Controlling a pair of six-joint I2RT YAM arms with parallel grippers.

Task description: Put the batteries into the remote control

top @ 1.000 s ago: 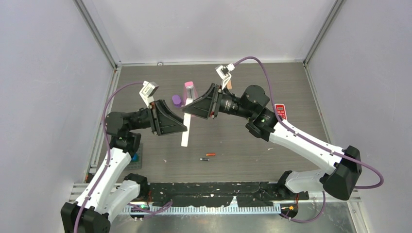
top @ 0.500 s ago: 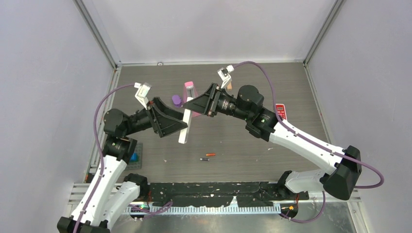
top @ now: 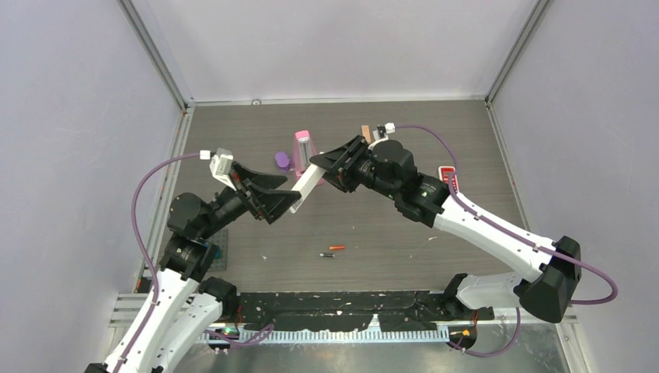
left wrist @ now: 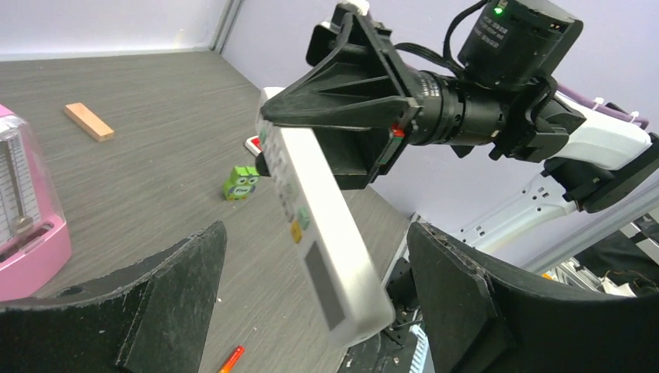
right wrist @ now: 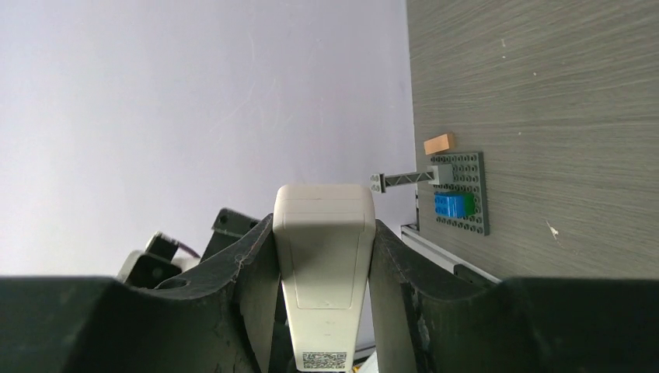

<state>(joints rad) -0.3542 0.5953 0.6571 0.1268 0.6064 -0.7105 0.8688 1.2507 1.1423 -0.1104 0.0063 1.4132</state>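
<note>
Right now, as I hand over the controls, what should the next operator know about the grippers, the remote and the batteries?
Right gripper: shut on the white remote, holding one end, off the table.
Left gripper: open, fingers either side of the remote's other end, not touching it.
Batteries: red-orange battery and dark battery lie side by side on the table, nearer the arm bases than the remote.
Done: remote lifted.
Left: pick up and load the batteries. Whether the battery cover is off cannot be told.
</note>
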